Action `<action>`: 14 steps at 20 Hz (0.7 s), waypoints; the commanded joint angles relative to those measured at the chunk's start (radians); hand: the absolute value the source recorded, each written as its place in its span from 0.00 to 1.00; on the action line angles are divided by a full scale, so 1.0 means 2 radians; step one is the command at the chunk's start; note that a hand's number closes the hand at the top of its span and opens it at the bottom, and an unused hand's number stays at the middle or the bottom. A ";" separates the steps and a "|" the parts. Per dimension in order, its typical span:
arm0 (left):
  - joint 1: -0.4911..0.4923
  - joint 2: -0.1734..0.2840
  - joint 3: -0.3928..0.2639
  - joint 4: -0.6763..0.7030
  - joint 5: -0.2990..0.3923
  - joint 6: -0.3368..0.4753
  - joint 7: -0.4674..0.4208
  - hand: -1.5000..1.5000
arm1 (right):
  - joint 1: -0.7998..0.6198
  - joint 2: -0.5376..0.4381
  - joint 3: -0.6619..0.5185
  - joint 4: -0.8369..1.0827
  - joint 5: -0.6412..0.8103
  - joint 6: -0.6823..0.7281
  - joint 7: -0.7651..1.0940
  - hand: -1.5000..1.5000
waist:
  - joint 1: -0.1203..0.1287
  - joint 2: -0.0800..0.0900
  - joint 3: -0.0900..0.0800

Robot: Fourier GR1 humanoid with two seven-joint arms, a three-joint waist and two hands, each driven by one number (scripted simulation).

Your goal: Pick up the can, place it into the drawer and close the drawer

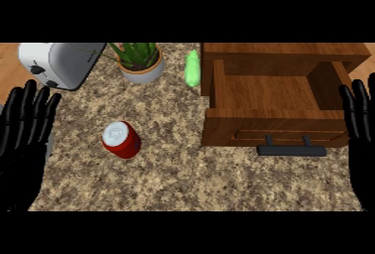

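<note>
A red can (121, 139) with a silver top stands on the speckled counter (183, 178), left of centre. To its right a wooden drawer (273, 94) is pulled open, its inside bare, with a black handle (291, 149) on the front. My left hand (23, 129) rests open at the left edge, fingers up, well left of the can. At the right edge my right hand (360, 124) rests open beside the drawer's right side. Neither hand touches anything.
A silver toaster (58, 63) sits at the back left. A potted plant (141, 60) stands behind the can. A light green bottle (193, 68) lies against the drawer unit's left side.
</note>
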 commanded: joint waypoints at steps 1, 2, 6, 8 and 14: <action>0.011 -0.026 -0.013 -0.005 -0.051 0.040 -0.014 0.00 | -0.013 0.009 0.010 0.024 0.019 -0.007 -0.006 0.00 | -0.003 0.005 0.009; 0.021 -0.037 -0.012 -0.021 -0.072 0.065 -0.009 0.00 | -0.020 0.008 0.003 0.010 0.013 -0.013 0.014 0.00 | -0.002 0.005 0.009; 0.022 -0.050 -0.032 -0.019 -0.179 0.205 0.010 0.00 | 0.008 0.007 -0.003 0.020 -0.009 0.001 0.009 0.00 | -0.005 0.006 0.010; 0.081 -0.051 0.002 -0.002 -0.116 0.244 0.108 0.00 | 0.049 0.010 -0.022 0.039 0.001 -0.028 0.077 0.00 | 0.002 0.007 0.009; 0.081 -0.051 -0.122 -0.023 -0.234 0.387 0.201 0.00 | 0.056 0.003 -0.024 0.004 -0.009 -0.026 0.132 0.00 | -0.009 0.004 0.009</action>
